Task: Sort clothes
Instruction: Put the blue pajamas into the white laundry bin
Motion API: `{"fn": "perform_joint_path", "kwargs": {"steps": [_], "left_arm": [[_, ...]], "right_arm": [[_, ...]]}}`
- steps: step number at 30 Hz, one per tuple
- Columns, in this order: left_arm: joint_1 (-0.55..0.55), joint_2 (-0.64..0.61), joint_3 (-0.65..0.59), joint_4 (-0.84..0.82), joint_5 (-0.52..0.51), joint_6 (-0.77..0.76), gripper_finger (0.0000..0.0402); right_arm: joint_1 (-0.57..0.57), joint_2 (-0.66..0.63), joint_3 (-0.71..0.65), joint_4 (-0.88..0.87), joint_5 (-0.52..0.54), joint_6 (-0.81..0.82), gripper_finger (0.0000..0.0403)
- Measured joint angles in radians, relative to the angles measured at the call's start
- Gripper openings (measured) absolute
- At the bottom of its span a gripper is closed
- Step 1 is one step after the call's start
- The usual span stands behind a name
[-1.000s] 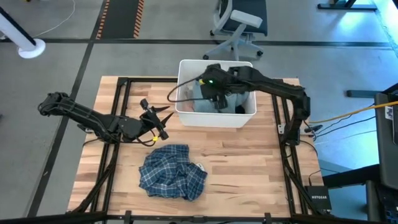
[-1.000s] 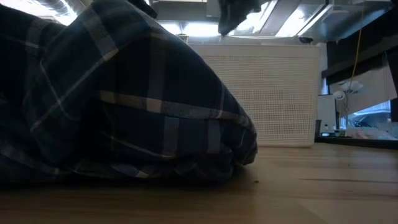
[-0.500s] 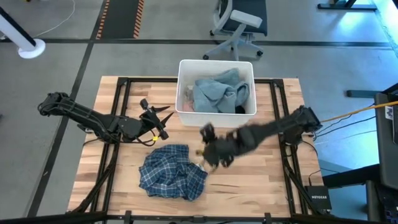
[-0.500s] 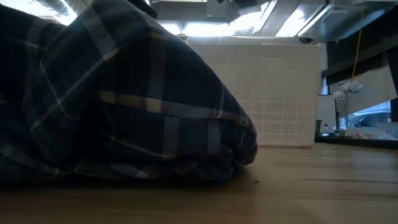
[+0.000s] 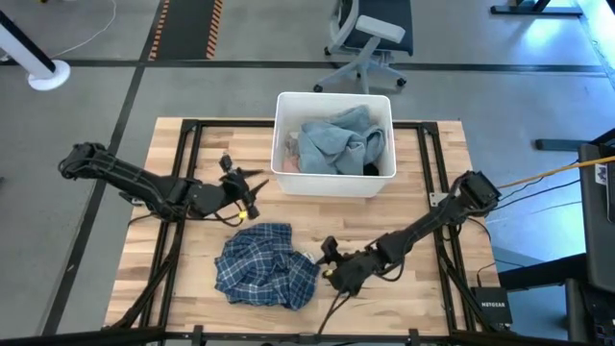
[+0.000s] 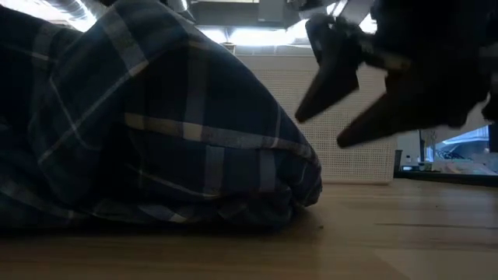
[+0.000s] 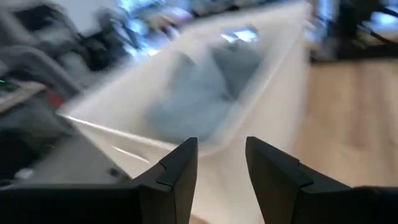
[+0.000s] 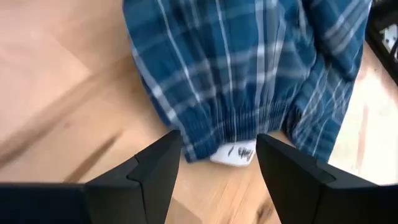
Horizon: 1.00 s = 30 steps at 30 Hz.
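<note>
Two arms on the high view: right gripper, fingers apart, empty, at 3 o'clock of the plaid shirt; left gripper open beside the white bin holding a grey-blue shirt. Low view: plaid fills the foreground, hiding much. Right wrist view: white label between the fingers, unreadable.

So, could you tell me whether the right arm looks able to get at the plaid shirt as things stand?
Probably yes. The right end effector is open, low over the table beside the plaid shirt, and its wrist view shows the shirt's hem between the fingers with nothing in the way.
</note>
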Motion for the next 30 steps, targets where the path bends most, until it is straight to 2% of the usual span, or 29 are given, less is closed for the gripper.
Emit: {"fn": "perform_joint_path", "kwargs": {"steps": [7, 10, 13, 21, 25, 30], "left_arm": [[-0.049, 0.0, 0.0, -0.405, 0.318, -0.354, 0.0131], [-0.1, 0.0, 0.0, -0.558, 0.382, -0.537, 0.0131], [-0.17, 0.0, -0.006, -0.649, 0.403, -0.667, 0.0131], [-0.352, 0.0, -0.108, -0.61, 0.43, -0.886, 0.0131], [-0.416, 0.0, -0.171, -0.541, 0.479, -0.972, 0.0131], [-0.472, 0.0, -0.24, -0.379, 0.493, -0.962, 0.0131]], "right_arm": [[-0.001, 0.003, -0.076, 0.129, -0.006, 0.003, 0.023], [0.009, 0.003, -0.076, 0.139, -0.006, 0.009, 0.023], [0.024, 0.003, -0.076, 0.161, -0.004, 0.014, 0.023], [0.08, 0.081, -0.076, 0.278, 0.035, 0.026, 0.023], [0.101, 0.131, -0.066, 0.328, 0.109, 0.026, 0.023], [0.105, 0.218, 0.015, 0.339, 0.177, -0.003, 0.023]]}}
